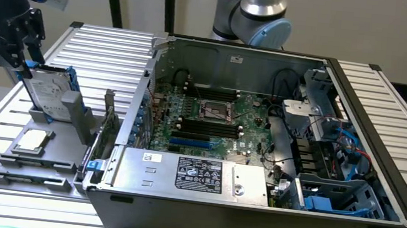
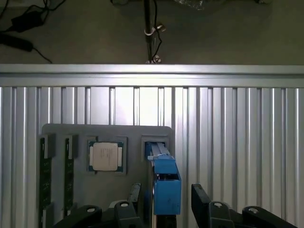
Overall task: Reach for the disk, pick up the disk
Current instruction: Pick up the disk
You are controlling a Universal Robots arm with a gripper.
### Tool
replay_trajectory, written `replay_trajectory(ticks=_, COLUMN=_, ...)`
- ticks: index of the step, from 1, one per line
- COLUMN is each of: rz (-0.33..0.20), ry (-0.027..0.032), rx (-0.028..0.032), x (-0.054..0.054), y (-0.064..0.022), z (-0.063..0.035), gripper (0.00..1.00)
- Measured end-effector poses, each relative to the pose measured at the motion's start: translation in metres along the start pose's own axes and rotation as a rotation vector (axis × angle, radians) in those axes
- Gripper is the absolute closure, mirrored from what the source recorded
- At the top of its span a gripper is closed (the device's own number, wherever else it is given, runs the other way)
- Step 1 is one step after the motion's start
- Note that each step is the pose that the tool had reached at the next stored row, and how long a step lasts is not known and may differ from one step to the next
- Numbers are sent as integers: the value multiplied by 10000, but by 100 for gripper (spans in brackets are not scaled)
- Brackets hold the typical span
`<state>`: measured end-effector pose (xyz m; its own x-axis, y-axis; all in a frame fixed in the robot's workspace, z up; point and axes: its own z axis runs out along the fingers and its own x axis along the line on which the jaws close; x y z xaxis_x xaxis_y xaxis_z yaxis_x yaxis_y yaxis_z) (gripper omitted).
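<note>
The disk stands upright on its edge in a slot of the grey tray. The tray lies on the slatted metal table at the exterior view's left, just beside the open computer case. The gripper hangs over the disk's far upper corner, its black fingers reaching down around the blue caddy rail. In the wrist view the disk shows edge-on as a blue strip, and the gripper straddles it with the jaws spread wide. One finger stands on one side of the rail and the other on the opposite side. A gap shows there, so nothing is clamped yet and the disk sits in its slot. A small square silver chip lies flat in the same tray, nearer the camera than the disk.
</note>
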<state>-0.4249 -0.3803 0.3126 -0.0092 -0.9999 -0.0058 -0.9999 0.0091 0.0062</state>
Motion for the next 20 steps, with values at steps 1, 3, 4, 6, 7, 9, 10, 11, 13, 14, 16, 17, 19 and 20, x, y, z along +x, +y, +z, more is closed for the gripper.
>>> replay_trajectory(ticks=1, rz=4, ry=0, rx=0, x=0, y=5, z=19, gripper=46)
replay_trajectory(ticks=3, rz=11, ry=1, rx=-2, x=1, y=12, z=54, gripper=46)
replay_trajectory(ticks=4, rz=12, ry=0, rx=-1, x=1, y=14, z=72, gripper=46)
replay_trajectory(ticks=6, rz=16, ry=0, rx=-1, x=1, y=16, z=108, gripper=46)
replay_trajectory(ticks=7, rz=17, ry=0, rx=0, x=1, y=16, z=128, gripper=46)
replay_trajectory(ticks=9, rz=22, ry=0, rx=-2, x=1, y=19, z=162, gripper=46)
replay_trajectory(ticks=10, rz=25, ry=0, rx=0, x=1, y=20, z=174, gripper=46)
replay_trajectory(ticks=11, rz=28, ry=1, rx=-2, x=1, y=23, z=180, gripper=46)
replay_trajectory(ticks=13, rz=43, ry=1, rx=-2, x=1, y=31, z=187, gripper=46)
replay_trajectory(ticks=14, rz=51, ry=0, rx=0, x=1, y=35, z=190, gripper=46)
replay_trajectory(ticks=16, rz=65, ry=0, rx=0, x=1, y=39, z=194, gripper=46)
replay_trajectory(ticks=17, rz=72, ry=1, rx=-3, x=1, y=39, z=194, gripper=46)
replay_trajectory(ticks=19, rz=103, ry=0, rx=-1, x=2, y=40, z=198, gripper=46)
replay_trajectory(ticks=20, rz=133, ry=0, rx=-1, x=2, y=40, z=200, gripper=46)
